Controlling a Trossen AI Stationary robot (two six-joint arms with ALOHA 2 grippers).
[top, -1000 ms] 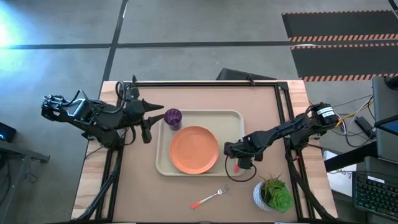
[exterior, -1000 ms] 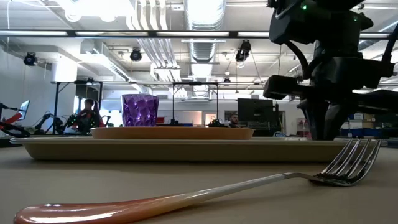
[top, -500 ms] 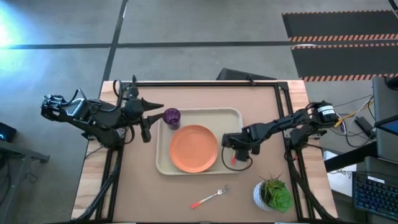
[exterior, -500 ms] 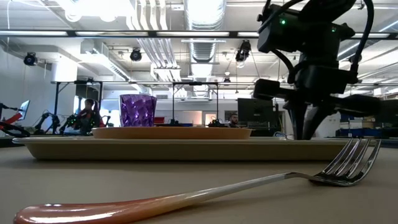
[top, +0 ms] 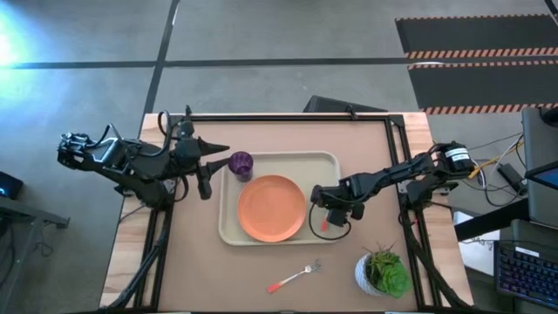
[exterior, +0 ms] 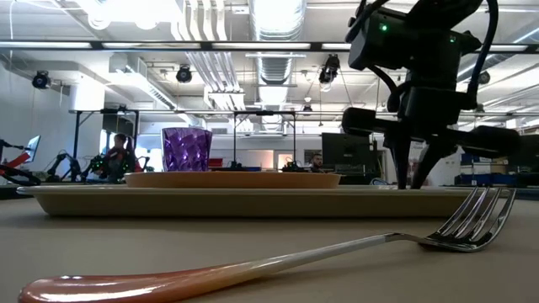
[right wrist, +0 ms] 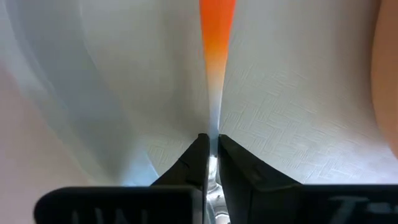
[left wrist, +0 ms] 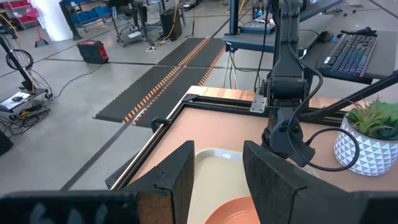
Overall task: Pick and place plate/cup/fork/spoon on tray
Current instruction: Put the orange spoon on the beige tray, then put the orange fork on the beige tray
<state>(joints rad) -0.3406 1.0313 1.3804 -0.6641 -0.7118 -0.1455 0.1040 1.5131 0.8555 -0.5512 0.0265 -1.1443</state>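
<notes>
The cream tray (top: 228, 228) carries the orange plate (top: 272, 208) and, at its far left corner, the purple cup (top: 241, 163). My right gripper (top: 330, 212) stands over the tray's right end, shut on the spoon (top: 325, 226), whose red-orange handle (right wrist: 217, 25) runs out from the fingers; the bowl is hidden. The fork (top: 295, 277) lies flat on the table near the front edge. My left gripper (left wrist: 214, 180) waits open and holding nothing at the tray's left end, beside the cup. My right gripper pinches the spoon's thin silver neck (right wrist: 213, 134) between its two fingers (right wrist: 233, 158), just below the coloured handle. The fingers come steeply from above. The handle reaches out over the tray's floor (right wrist: 292, 93); whether the spoon touches the tray I cannot tell.
A white pot with a green plant (top: 382, 272) stands at the table's near right corner, close to the right arm. Black frame rails (top: 397, 148) run along the table's far and side edges. Bare table shows around the fork.
My right gripper has carried the spoon from just off the tray's near right corner toward the table's left and far edges, to a place over the tray's right end. It has kept still there for the last half second.
</notes>
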